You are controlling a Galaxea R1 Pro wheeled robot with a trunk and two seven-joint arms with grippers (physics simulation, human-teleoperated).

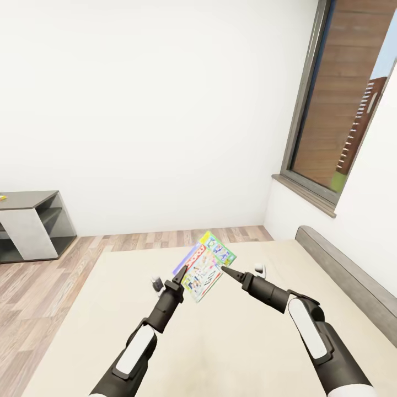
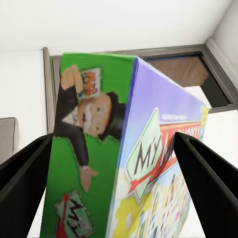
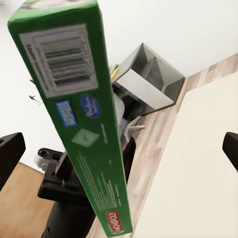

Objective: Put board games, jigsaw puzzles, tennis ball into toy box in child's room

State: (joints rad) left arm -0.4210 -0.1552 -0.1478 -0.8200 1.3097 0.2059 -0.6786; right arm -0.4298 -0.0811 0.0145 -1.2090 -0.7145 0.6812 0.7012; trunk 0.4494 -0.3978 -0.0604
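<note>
Both arms reach forward from the near edge of the head view, over the beige mattress of the bed (image 1: 231, 342). Left tool (image 1: 179, 277) and right tool (image 1: 227, 271) meet at a board game box (image 1: 205, 266) held up above the mattress, tilted, with its printed face toward the camera.

Left tool: its two dark fingers (image 2: 27, 173) stand either side of the box's near corner in the left wrist view, the green side panel and the "MY MONOPOLY" face between them. They look closed against the box, though the contact itself cannot be made out. Left arm's white-and-black forearm (image 1: 138, 347) runs back toward the near left.

Right tool: in the right wrist view its fingertips (image 3: 10, 153) sit at the far edges of the picture, spread wide, with the box's green barcode edge (image 3: 84, 114) running between them and not touching either. In the head view the tip lies just beside the box's right edge; a firm grip cannot be confirmed.

Beyond the box, the mattress ends at wood-plank floor (image 1: 49, 281). Grey headboard (image 1: 353, 281) runs along the right. Farther left stands a grey shelf unit (image 1: 33, 226) against the white wall (image 1: 154, 110). Far right, a dark-framed window (image 1: 342, 105).
</note>
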